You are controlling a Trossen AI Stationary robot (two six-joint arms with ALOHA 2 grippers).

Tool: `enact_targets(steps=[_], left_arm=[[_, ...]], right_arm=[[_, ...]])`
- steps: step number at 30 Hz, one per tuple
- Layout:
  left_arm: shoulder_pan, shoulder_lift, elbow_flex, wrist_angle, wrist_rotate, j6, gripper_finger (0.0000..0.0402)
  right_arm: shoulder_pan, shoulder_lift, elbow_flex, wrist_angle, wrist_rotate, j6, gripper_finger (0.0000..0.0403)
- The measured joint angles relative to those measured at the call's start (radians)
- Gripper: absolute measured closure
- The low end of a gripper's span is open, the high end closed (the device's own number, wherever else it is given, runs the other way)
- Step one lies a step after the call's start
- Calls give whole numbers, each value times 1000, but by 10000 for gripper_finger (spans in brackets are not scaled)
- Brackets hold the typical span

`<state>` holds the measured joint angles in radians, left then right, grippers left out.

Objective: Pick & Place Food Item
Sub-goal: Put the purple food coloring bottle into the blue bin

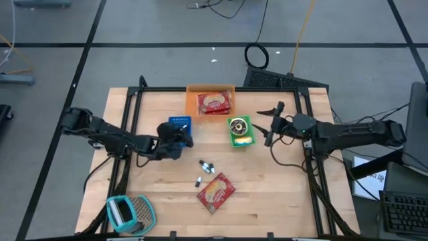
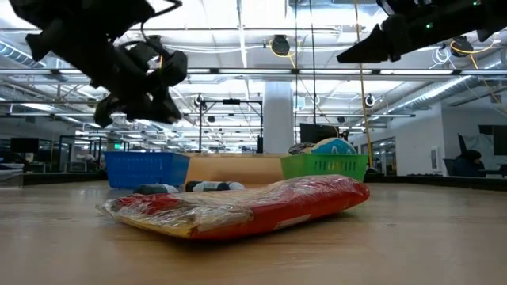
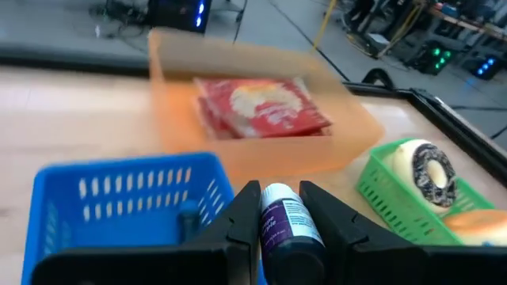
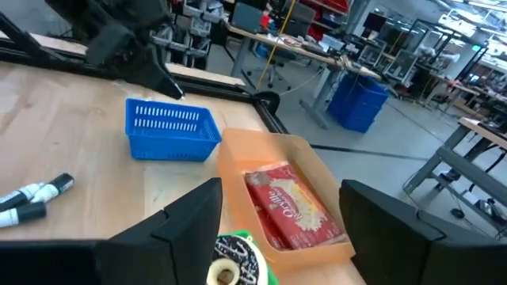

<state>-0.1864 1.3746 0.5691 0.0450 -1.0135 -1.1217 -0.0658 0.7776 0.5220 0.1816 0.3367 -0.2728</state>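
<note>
Filling the orange plastic tray (image 1: 192,90) at twelve o'clock are two red foil snack packets (image 1: 214,103), while a third red snack packet (image 1: 215,191) lies loose at six o'clock, not yet binned. The left gripper (image 3: 280,207) pinches a small dark marker (image 3: 287,233) above the blue slotted basket (image 1: 178,122); the right gripper (image 4: 279,210), spread empty, hovers by the green basket (image 1: 239,140).

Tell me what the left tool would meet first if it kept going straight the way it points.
Probably the blue basket, directly ahead of the left tool, which grips a small bottle. The orange bin lies beyond; depth is hard to judge.
</note>
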Motion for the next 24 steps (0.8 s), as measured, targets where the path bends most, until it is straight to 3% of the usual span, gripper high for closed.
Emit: enact_targets(steps=[6, 12, 24], left_arm=[[13, 0, -35, 2, 32, -97, 335], [82, 0, -35, 2, 144, -150, 335], [198, 0, -35, -95, 290, -170, 335]], right_arm=[[0, -39, 0, -13, 0, 3, 161], [0, -45, 0, -23, 0, 25, 163], [0, -45, 0, -37, 1, 26, 165]])
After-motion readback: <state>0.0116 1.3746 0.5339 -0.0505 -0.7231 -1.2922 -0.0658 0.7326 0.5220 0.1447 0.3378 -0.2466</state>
